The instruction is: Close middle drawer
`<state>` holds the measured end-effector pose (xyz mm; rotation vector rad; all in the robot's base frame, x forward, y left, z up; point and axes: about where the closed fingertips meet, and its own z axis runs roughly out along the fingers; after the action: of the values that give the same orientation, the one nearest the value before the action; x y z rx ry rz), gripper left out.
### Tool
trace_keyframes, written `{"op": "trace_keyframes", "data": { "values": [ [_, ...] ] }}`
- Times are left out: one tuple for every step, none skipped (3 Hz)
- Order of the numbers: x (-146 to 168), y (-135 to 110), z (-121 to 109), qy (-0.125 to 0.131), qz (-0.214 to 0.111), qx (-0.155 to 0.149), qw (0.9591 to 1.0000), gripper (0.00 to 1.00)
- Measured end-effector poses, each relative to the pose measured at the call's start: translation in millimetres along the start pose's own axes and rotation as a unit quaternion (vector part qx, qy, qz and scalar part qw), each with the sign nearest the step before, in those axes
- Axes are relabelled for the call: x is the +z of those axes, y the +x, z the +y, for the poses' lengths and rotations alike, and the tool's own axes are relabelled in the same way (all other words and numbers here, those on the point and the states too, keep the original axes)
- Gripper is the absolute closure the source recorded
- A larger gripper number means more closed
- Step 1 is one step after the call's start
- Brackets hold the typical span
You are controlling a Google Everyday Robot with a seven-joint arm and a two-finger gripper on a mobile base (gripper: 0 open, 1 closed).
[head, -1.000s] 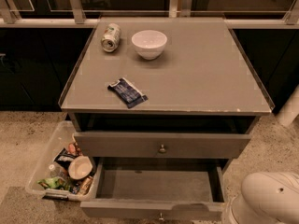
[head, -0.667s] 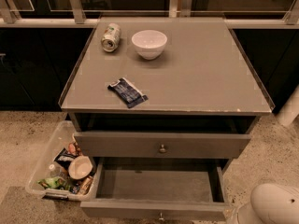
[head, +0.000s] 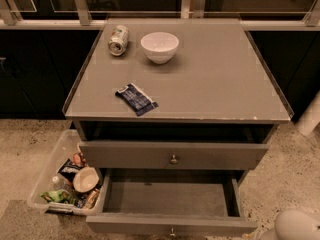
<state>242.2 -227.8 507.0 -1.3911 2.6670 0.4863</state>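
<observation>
Jaws could not be judged, since the gripper lay outside the view; only a rounded white part of the robot (head: 297,226) showed at the lower right corner.

Most of the scene was filled by a grey-brown cabinet (head: 215,79) with a flat top. Below it, the middle drawer (head: 170,198) stood pulled well out toward the camera, its plain grey inside bare and its low front panel at the bottom edge of the view. Above it, a drawer with a taller front (head: 125,155) sat much further in. A clear plastic bin (head: 56,156) of mixed packets rested on the floor against the cabinet's left side.

On the top, a white bowl (head: 159,46) stood upright near the back, with a can (head: 119,40) lying on its side just to its left. A dark blue packet (head: 136,98) lay flat nearer the front edge. Each drawer front carried a small round knob (head: 173,159) at centre.
</observation>
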Motion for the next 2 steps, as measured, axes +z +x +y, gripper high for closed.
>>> {"op": "trace_keyframes", "data": {
  "values": [
    [50.9, 41.7, -2.0, -0.009, -0.027, -0.009, 0.9996, 0.0],
    [100.8, 56.7, -11.2, -0.036, -0.06, -0.039, 0.9968, 0.0]
  ]
}}
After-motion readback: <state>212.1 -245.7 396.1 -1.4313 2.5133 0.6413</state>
